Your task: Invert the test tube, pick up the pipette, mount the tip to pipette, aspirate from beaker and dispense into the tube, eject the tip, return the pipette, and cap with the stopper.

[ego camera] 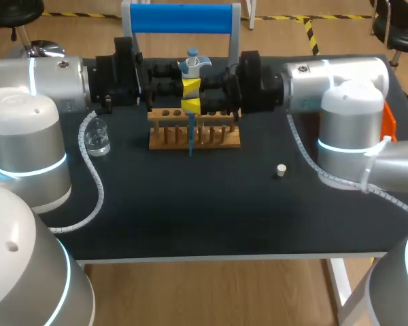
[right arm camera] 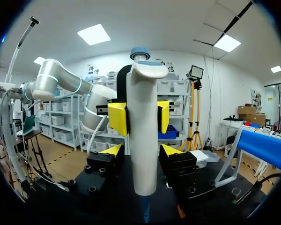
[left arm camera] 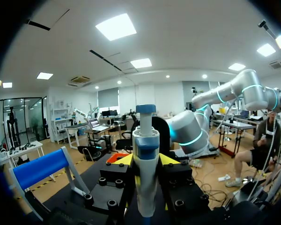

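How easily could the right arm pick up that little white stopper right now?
Probably not at once: the right gripper is up at the pipette over the rack. The stopper itself lies alone on the table, nothing blocking it.

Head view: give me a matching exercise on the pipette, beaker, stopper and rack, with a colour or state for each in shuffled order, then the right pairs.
Column one:
1. pipette
2. beaker
3. stopper
4. rack

Column two:
A. small and white, lying alone
B. clear glass
C. wooden, with a row of holes
D. upright, its blue tip pointing down

Pairs: 1-D, 2-B, 3-A, 4-C
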Controlling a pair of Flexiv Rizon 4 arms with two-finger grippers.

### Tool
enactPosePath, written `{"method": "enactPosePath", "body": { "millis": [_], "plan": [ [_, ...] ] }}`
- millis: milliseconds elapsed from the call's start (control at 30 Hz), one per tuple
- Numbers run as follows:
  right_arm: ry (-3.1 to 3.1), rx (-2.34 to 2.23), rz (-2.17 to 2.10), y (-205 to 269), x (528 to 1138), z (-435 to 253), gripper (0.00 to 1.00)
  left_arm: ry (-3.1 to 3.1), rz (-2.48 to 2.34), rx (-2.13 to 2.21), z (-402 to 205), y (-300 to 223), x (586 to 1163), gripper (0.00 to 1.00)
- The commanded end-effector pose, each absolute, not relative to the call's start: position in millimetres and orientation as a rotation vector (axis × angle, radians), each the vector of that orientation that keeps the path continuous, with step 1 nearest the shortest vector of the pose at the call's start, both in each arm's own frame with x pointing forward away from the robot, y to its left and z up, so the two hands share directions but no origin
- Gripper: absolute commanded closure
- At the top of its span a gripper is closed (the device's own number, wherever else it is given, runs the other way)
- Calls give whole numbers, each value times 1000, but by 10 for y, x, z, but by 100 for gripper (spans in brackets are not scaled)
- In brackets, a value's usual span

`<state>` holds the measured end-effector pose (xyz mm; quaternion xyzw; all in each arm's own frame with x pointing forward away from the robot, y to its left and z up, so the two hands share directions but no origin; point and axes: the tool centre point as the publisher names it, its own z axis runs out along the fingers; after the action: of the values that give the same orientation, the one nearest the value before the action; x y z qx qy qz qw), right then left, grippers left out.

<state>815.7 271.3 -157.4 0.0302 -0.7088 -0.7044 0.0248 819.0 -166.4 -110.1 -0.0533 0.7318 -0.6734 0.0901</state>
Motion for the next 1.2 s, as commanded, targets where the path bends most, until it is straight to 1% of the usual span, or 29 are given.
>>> {"method": "enactPosePath", "body": {
  "millis": [33, 267, 300, 333, 367, 400, 667, 733, 1000, 1200],
  "plan": [
    [-2190, 96, -2178, 2728, 8168, -1581, 53, 2170, -2003, -160, -1103, -1665, 8180, 100],
    [-2183, 105, -2184, 2729, 8170, -1580, 57, 2170, -2003, -160, -1103, -1665, 8180, 100],
    [-2181, 106, -2185, 2729, 8170, -1580, 60, 2170, -2003, -160, -1103, -1665, 8180, 100],
    [-2179, 107, -2186, 2729, 8170, -1580, 65, 2170, -2003, -160, -1103, -1665, 8180, 100],
    [-2179, 108, -2187, 2729, 8169, -1579, 80, 2170, -2003, -160, -1103, -1665, 8180, 100],
    [-2179, 108, -2187, 2729, 8169, -1579, 100, 2170, -2003, -160, -1103, -1665, 8180, 100],
    [-2168, 113, -2197, 2709, 8167, -1568, 100, 2170, -2003, -160, -1103, -1665, 8180, 100],
    [-2168, 113, -2198, 2698, 8169, -1570, 100, 2170, -2003, -160, -1103, -1665, 8180, 0],
    [-2161, 124, -2196, 2486, 8199, -1581, 100, 2170, -2003, -160, -1103, -1665, 8180, 0],
    [-2176, 171, -2171, 2108, 8275, -1570, 100, 2170, -2003, -160, -1103, -1665, 8180, 0]
  ]
}}
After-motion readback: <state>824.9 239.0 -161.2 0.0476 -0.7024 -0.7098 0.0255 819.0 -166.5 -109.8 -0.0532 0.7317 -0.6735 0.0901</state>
